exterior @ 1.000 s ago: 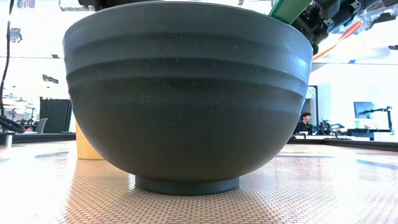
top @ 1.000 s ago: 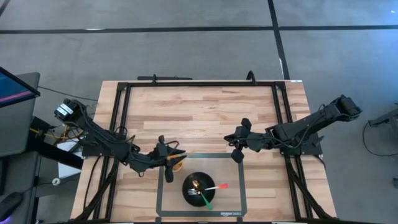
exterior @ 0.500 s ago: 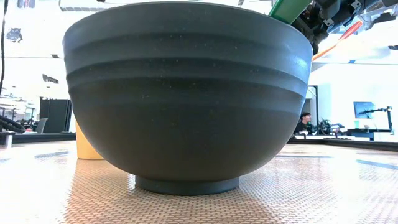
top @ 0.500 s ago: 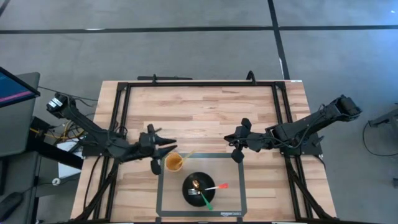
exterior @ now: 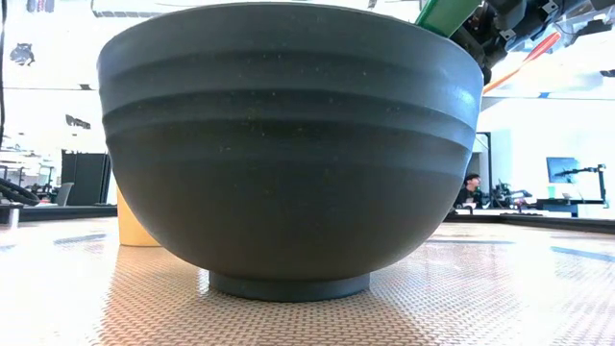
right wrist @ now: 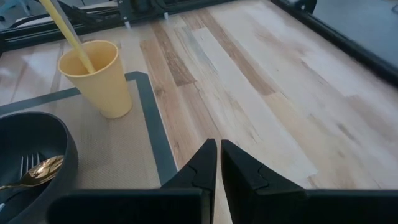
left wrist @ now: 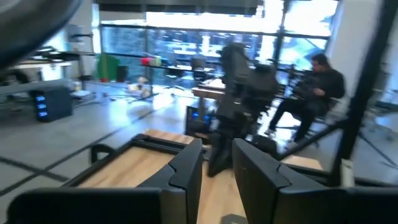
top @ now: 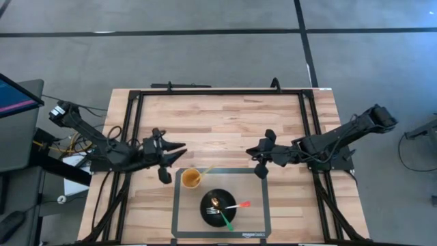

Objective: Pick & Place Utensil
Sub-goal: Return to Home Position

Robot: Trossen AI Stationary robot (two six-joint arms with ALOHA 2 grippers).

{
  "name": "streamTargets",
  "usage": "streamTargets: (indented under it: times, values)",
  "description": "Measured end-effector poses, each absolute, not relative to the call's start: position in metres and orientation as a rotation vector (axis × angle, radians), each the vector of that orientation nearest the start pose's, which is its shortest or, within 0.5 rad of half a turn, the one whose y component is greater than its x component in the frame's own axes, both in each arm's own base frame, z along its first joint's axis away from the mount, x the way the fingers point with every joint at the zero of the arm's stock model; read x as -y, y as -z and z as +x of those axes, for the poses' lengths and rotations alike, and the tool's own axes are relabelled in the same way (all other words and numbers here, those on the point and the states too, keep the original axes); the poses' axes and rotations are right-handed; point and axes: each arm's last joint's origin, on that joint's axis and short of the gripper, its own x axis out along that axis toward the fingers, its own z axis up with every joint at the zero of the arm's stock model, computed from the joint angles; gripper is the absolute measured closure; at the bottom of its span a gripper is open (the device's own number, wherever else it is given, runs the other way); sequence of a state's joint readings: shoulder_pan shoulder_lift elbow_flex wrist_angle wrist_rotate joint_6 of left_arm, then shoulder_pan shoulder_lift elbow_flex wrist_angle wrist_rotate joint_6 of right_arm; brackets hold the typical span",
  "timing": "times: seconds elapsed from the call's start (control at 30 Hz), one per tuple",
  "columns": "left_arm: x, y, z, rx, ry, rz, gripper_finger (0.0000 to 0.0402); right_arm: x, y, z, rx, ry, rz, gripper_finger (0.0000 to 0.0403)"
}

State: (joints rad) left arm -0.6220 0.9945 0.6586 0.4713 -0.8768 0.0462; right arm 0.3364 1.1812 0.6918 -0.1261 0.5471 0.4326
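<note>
Since a second ago the left hand (top: 176,149) has pulled back from over the cup (top: 191,179) toward the left of the high view. It now hangs above bare bench (top: 225,123), just beyond the upper left corner of the mat (top: 256,198). The right arm has not shifted.

In its wrist view the left hand's (left wrist: 217,155) fingers stand a little apart with nothing between them. The right hand (top: 254,152) waits near the mat's top edge, right of centre, with its fingers almost touching and also empty.

The cup stands upright in the mat's upper left corner, just beside the bowl (top: 205,208) and up-left of it. The straw (top: 204,169) rests in it and leans out toward the upper right. The right wrist view shows the same cup (right wrist: 99,78) with the straw (right wrist: 65,28) rising from it, next to the bowl's rim (right wrist: 37,134).

The placing looks finished, so what remains is a clean retreat. The left arm would do best to keep moving away along its present line, lifting as it folds. That keeps the wrist and the wide hand from swinging back over the cup, which looks light enough for a brush to tip it. The straw leans away from this arm, which helps. The fingers can stay as they are, since there is nothing to release. The right arm seems already parked and probably needs no large move.
</note>
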Motion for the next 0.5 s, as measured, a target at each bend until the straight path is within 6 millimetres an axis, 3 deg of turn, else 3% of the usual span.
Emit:
streamTargets:
  times: [0.3,0.5]
  values:
    - [0.098,-0.314,0.177,0.057,-0.33,-0.018,0.0311,-0.058,-0.259,0.224,-0.414,0.301,0.127,0.0386]
    - [0.097,-0.313,0.176,0.049,-0.331,-0.011,0.0311,-0.058,-0.283,0.201,-0.342,0.249,0.128,0.0386]
